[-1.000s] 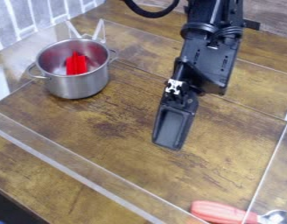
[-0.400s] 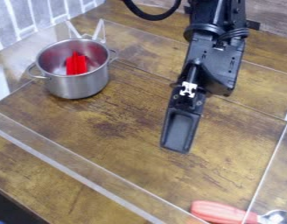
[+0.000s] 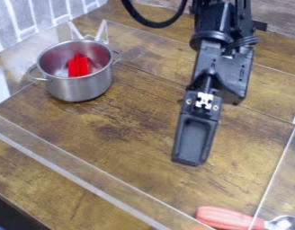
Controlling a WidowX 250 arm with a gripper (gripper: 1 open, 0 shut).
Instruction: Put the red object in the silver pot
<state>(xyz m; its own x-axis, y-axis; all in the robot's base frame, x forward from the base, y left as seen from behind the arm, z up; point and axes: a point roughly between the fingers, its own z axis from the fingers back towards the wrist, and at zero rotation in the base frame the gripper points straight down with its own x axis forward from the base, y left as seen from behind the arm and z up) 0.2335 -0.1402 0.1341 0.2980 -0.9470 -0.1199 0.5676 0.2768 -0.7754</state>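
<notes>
While the wooden counter point(image 3: 120, 144) is overhung by the black arm point(image 3: 222, 63), whether the jaws are apart or together cannot be told. Near the left edge, the silver pot point(image 3: 75, 88) is seen with the red object point(image 3: 78, 66) inside; a red-handled utensil point(image 3: 225, 217) is placed toward the near right corner.

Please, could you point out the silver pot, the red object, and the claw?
silver pot point(image 3: 75, 89): camera view, outer wall
red object point(image 3: 78, 66): camera view, its middle
claw point(image 3: 193, 144): camera view, between fingertips
</notes>
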